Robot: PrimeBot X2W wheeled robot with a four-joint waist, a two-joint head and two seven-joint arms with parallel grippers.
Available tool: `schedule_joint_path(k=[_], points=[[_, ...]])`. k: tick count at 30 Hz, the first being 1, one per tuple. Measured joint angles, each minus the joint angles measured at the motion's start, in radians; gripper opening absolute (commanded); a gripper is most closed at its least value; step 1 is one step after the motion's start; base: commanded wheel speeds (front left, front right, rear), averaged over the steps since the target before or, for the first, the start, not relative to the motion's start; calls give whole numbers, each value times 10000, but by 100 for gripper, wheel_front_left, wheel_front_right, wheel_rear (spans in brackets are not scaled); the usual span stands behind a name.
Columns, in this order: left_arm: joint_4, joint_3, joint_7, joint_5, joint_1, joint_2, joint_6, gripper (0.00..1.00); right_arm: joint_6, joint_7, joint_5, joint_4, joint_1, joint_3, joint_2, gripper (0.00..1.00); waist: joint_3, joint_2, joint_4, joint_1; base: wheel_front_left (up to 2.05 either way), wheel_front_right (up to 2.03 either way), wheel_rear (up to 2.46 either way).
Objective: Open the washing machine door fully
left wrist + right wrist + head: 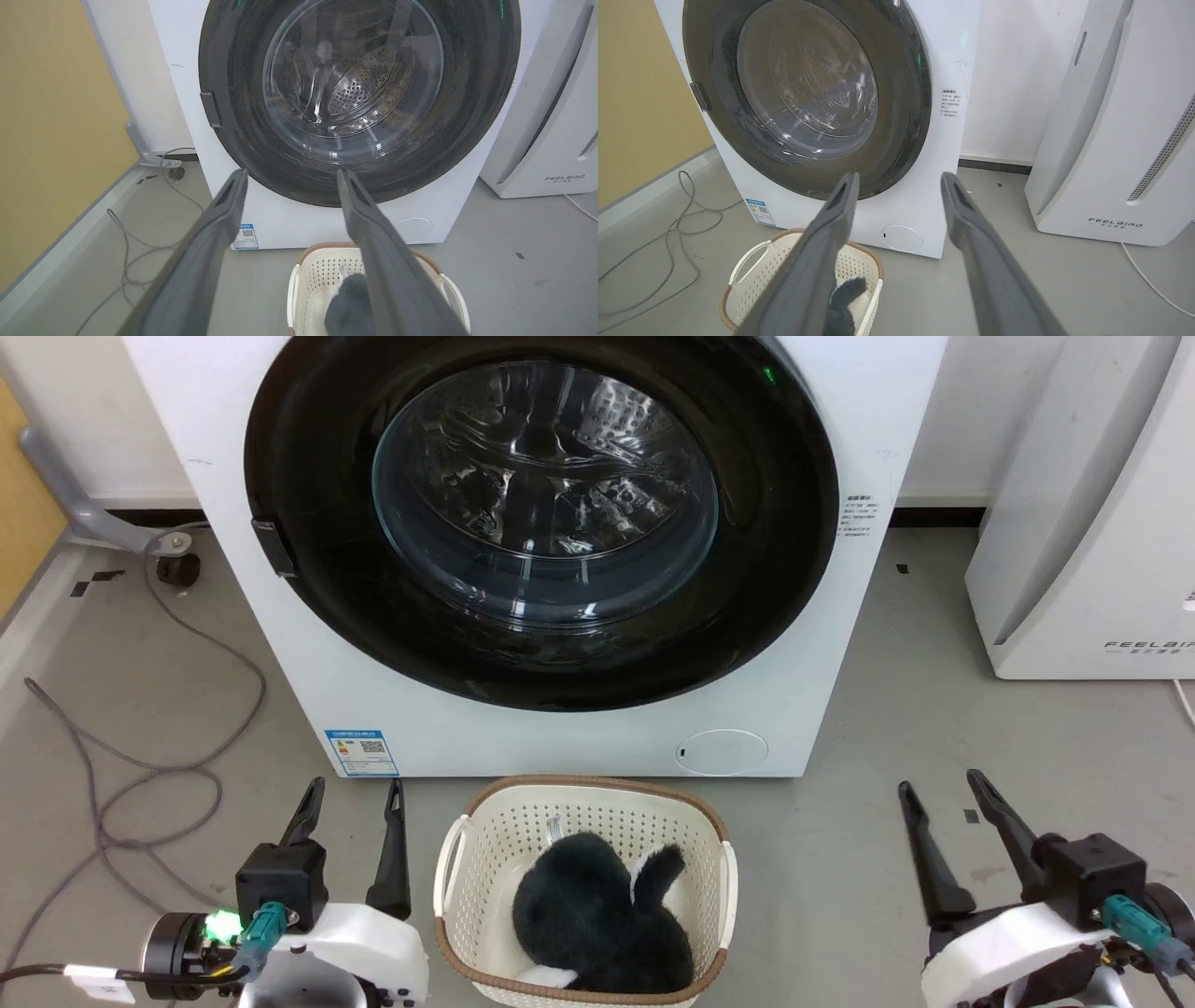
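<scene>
The washing machine (560, 737) is a white box straight ahead. Its door (299, 644) is a glossy black disc with a clear glass bowl centre (546, 495), lying flat against the front. A small dark handle (274, 547) sits on the door's left rim. My left gripper (355, 789) hovers low at the left, open and empty, well short of the machine. My right gripper (943, 782) hovers low at the right, open and empty. In the left wrist view the door (233, 116) stands beyond the spread fingers (224, 210). The right wrist view shows the door (906, 116) past my fingers (840, 200).
A cream laundry basket (719, 859) with a dark furry item (597, 915) stands on the floor between my grippers, against the machine's base. A white FEELBIRD appliance (1083, 523) stands to the right. Grey cables (168, 765) loop on the floor at the left, near a yellow wall.
</scene>
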Motion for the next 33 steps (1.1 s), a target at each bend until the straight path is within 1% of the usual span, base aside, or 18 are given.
schedule_joint_path(k=[6, 11, 12, 18, 26, 33], points=[[12, -48, -121, -50, -2, -2, 86, 100, 0, -127, 483, -25, -6, -82, 0, 0, 10, 0, 10, 0, 0, 0, 0], [17, -81, -240, -71, -3, -2, 173, 100, 0, -224, 1266, -25, -9, -96, 0, 0, 15, 0, 16, 0, 0, 0, 0], [19, -92, -268, -73, -3, -2, 190, 100, 0, -263, 1695, -25, -11, -86, 0, 0, 18, 0, 19, 0, 0, 0, 0], [29, -111, -405, -150, -5, -2, 263, 100, 0, -380, 3043, -31, -12, -13, 0, 0, 31, 0, 31, 0, 0, 0, 0], [50, -167, -546, -245, -9, -2, 370, 100, 0, -531, 5317, 27, -20, 128, 0, 0, 73, 0, 60, 0, 0, 0, 0], [54, -238, -706, -318, -25, -2, 472, 100, 0, -330, 7356, 324, -262, -128, 0, 0, 174, 0, 104, 0, 0, 0, 0]])
